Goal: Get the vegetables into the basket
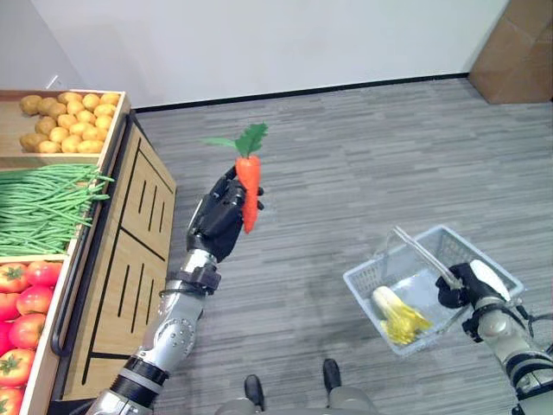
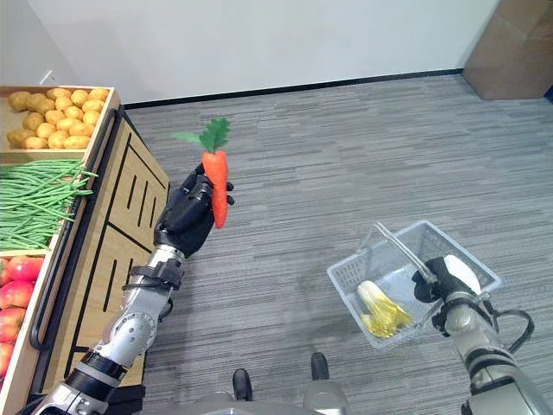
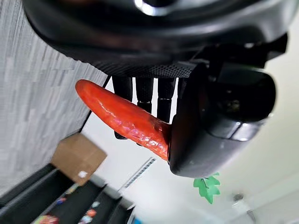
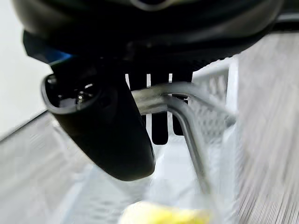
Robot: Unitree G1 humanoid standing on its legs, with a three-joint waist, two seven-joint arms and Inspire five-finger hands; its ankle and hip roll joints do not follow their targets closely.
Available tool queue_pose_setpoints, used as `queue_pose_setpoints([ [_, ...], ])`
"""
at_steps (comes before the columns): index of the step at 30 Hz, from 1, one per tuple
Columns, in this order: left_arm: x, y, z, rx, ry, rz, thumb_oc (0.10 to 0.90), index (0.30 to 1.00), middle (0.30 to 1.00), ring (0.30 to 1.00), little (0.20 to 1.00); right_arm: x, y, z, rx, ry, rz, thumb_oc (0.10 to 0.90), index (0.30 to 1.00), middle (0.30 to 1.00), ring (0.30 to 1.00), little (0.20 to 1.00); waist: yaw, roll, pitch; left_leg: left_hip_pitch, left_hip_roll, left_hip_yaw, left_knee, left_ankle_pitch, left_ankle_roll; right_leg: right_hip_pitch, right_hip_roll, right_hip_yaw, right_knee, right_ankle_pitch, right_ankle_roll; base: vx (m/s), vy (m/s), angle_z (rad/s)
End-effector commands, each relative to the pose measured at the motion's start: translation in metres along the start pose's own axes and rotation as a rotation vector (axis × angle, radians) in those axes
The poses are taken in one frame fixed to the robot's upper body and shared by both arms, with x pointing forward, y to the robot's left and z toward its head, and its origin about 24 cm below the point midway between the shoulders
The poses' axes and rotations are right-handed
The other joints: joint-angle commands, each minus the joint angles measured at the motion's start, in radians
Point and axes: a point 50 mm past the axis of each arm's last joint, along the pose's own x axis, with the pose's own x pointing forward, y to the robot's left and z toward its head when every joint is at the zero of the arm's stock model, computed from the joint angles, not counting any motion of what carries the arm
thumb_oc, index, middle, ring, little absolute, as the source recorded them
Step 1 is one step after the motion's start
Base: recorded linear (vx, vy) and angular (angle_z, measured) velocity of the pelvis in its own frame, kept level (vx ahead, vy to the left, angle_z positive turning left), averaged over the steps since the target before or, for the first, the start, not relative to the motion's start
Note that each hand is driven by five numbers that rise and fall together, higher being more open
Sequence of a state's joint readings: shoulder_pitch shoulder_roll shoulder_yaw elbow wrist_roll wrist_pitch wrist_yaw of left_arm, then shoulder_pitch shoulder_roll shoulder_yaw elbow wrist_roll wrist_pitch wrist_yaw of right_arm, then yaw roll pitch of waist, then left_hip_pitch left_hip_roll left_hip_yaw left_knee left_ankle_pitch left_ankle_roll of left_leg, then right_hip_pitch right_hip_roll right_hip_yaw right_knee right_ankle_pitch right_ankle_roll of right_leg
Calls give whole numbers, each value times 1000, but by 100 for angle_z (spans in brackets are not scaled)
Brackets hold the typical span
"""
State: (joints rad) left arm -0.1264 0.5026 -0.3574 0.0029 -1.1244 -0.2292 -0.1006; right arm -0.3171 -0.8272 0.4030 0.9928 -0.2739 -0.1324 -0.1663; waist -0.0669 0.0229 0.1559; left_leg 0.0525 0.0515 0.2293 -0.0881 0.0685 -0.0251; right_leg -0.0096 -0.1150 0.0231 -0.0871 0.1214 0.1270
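Left hand (image 1: pixel 220 216) grasping carrot (image 1: pixel 249 190), base hidden by thumb. Right hand (image 1: pixel 462 285) clenched on basket (image 1: pixel 363 281) handle; pale vegetable (image 1: pixel 393 313) inside, perhaps cabbage. Grey floor (image 1: pixel 346 173).

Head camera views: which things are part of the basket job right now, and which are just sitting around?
In the job:
- carrot, held up in the left hand
- basket, its handle gripped by the right hand
- cabbage, already inside the basket

Just around:
- potatoes, green beans and tomatoes on the wooden stand
- cardboard box by the wall
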Motion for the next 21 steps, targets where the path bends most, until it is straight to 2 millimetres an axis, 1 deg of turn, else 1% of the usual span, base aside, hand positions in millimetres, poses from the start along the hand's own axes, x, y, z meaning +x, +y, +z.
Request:
queue_pose_setpoints([
  [1,25,-41,33,127,-116,-286,400,300,300,300,300,14,-75,32,-132,-145,-221,400,300,300,300,300,18,-56,-82,-2,60,-9,1,7,-77,6,-44,-36,0,-7,63,-3,-4,-5],
  [5,30,-50,36,238,-85,-364,400,300,300,300,300,16,-89,54,-229,-224,-236,400,300,300,300,300,17,-56,-85,4,60,-1,1,3,-78,2,-42,-29,0,-3,66,-1,-2,-4],
  [6,33,-54,38,287,-70,-400,400,300,300,300,300,16,-96,70,-251,-285,-255,400,300,300,300,300,17,-55,-87,7,61,4,1,2,-79,0,-41,-25,0,-1,67,7,-1,-4],
  [7,33,-54,38,288,-71,-400,400,300,300,300,300,16,-96,70,-251,-285,-256,400,300,300,300,300,18,-55,-86,7,61,5,1,2,-79,0,-41,-25,0,-1,67,6,4,-8],
  [8,34,-56,38,298,-65,-413,400,300,300,300,300,16,-98,74,-260,-300,-258,400,300,300,300,300,18,-54,-87,9,62,6,1,1,-79,0,-41,-23,0,-1,67,1,0,-10],
  [15,38,-72,39,412,-33,-519,400,300,300,300,300,11,-113,116,-204,-456,-319,400,300,300,300,300,13,-48,-94,19,61,20,1,-6,-78,-1,-42,-15,0,3,71,4,0,-5],
  [17,39,-74,38,431,-29,-537,400,300,300,300,300,9,-115,123,-190,-484,-326,400,300,300,300,300,12,-47,-93,22,61,23,1,-6,-78,-2,-43,-13,0,5,73,7,-1,-4],
  [19,38,-84,40,526,-44,-592,400,300,300,300,300,5,-119,137,-160,-545,-337,400,300,300,300,300,9,-43,-95,23,62,27,1,-6,-79,-1,-43,-11,0,4,73,11,-2,-4],
  [21,38,-87,40,551,-44,-614,400,300,300,300,300,4,-120,139,-150,-558,-338,400,300,300,300,300,9,-43,-95,24,62,27,1,-7,-79,0,-43,-12,0,3,73,7,-5,-5],
])
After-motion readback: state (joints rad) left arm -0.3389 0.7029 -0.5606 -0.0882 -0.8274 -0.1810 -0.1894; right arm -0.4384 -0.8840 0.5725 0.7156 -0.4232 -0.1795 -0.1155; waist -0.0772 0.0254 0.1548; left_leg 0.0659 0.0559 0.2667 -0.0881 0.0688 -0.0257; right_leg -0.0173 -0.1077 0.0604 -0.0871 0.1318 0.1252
